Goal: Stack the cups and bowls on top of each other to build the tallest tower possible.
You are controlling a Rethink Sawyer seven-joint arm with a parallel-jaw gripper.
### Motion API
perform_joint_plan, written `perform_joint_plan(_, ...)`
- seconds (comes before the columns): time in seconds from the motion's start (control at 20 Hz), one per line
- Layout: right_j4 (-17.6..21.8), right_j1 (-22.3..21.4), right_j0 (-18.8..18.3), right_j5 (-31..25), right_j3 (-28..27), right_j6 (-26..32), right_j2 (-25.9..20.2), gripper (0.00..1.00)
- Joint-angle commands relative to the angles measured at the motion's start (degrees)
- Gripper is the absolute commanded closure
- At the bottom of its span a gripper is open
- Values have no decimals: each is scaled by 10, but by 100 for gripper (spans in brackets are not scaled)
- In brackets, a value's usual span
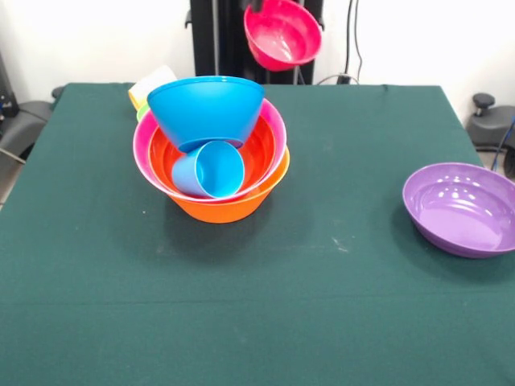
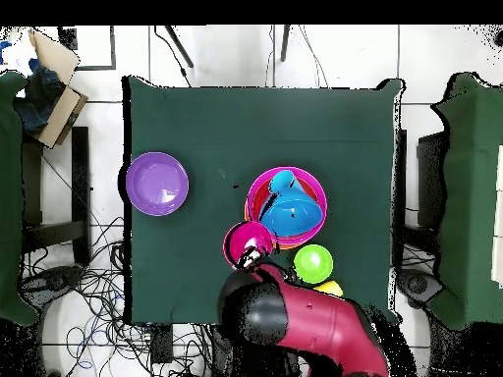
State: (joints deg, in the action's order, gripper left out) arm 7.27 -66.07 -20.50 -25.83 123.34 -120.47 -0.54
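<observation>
Tool [image 2: 246,259] of mine grips the magenta bowl [image 1: 282,34] aloft beside the tower [image 1: 211,157]; five pieces are piled there, while purple bowl [image 1: 463,207], green bowl [image 2: 312,263] and yellow cup [image 1: 150,86] wait on the bench [image 1: 322,281].

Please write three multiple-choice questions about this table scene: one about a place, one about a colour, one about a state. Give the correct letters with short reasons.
1. Where is the purple bowl?
A. In the tower
B. Alone on the table
C. In the gripper

2. What colour is the tower's lowest bowl?
A. Orange
B. Green
C. Purple

3. How is the light blue cup placed?
A. Upright
B. Upside down
C. On its side

Answers: 1 B, it stands apart from the pile. 2 A, the orange bowl carries the rest. 3 C, its mouth faces the front camera.
</observation>
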Motion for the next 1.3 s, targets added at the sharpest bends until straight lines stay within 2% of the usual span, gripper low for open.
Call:
perform_joint_plan(0.05, 15, -59, -56, -111, -44, 252, -153, 100)
perform_joint_plan(0.4, 26, -50, -81, -155, -104, 254, -179, 100)
perform_joint_plan(0.6, 20, -46, -99, -154, -122, 254, -198, 100)
perform_joint_plan(0.8, 40, -17, -118, -117, -128, 245, -218, 100)
perform_joint_plan(1.1, 61, 10, -171, -41, -93, 247, -264, 100)
perform_joint_plan(1.3, 99, 33, -206, 10, -71, 237, -291, 100)
